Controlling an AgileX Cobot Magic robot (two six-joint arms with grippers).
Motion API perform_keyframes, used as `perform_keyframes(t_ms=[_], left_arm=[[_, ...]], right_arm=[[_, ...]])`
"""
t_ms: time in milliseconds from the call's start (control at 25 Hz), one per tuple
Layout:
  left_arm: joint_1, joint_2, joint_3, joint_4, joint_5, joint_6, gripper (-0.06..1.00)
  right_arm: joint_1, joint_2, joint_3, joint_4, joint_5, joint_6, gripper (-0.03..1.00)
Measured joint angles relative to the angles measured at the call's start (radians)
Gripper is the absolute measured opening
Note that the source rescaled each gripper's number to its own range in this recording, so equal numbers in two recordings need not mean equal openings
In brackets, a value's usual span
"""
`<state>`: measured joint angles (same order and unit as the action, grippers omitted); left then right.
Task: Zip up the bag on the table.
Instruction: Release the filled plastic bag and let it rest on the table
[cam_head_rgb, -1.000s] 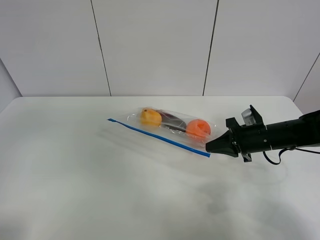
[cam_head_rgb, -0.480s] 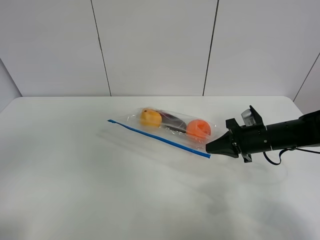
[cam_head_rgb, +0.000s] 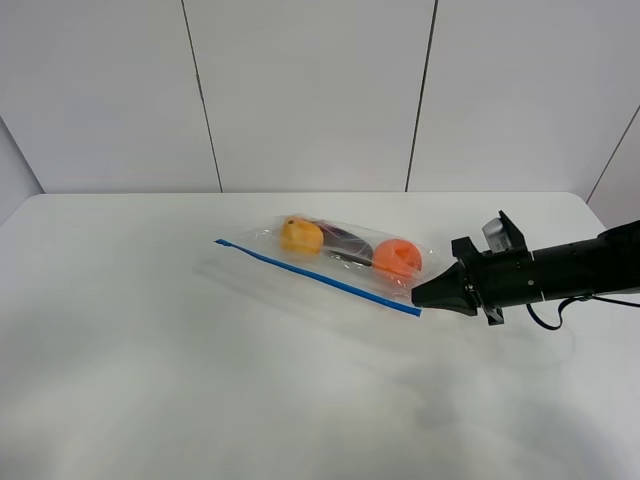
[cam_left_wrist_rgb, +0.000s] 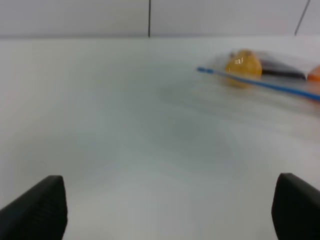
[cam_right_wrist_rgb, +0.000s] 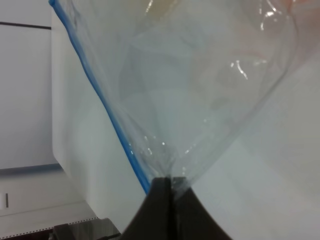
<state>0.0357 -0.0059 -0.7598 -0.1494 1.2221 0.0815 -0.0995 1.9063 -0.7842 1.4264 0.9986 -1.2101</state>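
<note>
- A clear bag (cam_head_rgb: 340, 262) lies on the white bench (cam_head_rgb: 150, 350), a little right of centre. It holds a yellow fruit (cam_head_rgb: 300, 234), a dark purple item (cam_head_rgb: 345, 243) and an orange fruit (cam_head_rgb: 396, 257).
- The right end effector (cam_head_rgb: 418, 295) is pressed together, pinching the bag's corner at one end of the blue zip strip (cam_head_rgb: 315, 273).
- The left end effector (cam_left_wrist_rgb: 165, 210) is spread wide, holds nothing, and is well apart from the bag.
- The step looks like anchoring this corner. It is best done with a firm, low pinch and a gentle pull along the strip, so the strip lies taut and the fruit does not roll.
- Only the right wrist view shows the film creased between the jaws, with the strip ending just beside them. Whether the strip itself is caught is unclear.
- Only the high view shows the whole bag, and the left arm is absent from it.
</note>
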Motion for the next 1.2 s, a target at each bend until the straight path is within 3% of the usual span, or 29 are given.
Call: perform_keyframes(t_ms=[440, 1200], left_arm=[[0.000, 0.000, 0.156, 0.000, -0.001, 0.013, 1.00], [0.000, 0.000, 0.198, 0.000, -0.041, 0.007, 1.00]], right_arm=[[0.000, 0.000, 0.000, 0.000, 0.000, -0.004, 0.00], [0.000, 0.000, 0.000, -0.001, 0.000, -0.004, 0.00]])
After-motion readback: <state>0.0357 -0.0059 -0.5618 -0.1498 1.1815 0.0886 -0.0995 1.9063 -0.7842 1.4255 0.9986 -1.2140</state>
